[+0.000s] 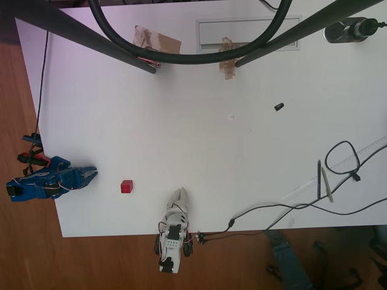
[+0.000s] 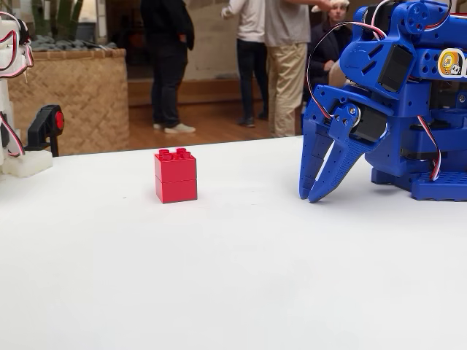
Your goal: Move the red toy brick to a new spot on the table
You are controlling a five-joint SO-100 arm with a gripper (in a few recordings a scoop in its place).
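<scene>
While my pincer (image 2: 315, 195) is resting closed and empty on the table (image 2: 233, 292), I am leaving the red toy brick (image 2: 175, 176) ungrasped, nearby.

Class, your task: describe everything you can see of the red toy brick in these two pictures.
The red toy brick is a small, bright red block of glossy plastic. A horizontal seam makes it look like two pieces stacked, with round studs on top. It stands upright and level on the white table, alone, with nothing else touching it. In the overhead view it sits near the table's lower edge, between the blue arm and the white arm.
</scene>
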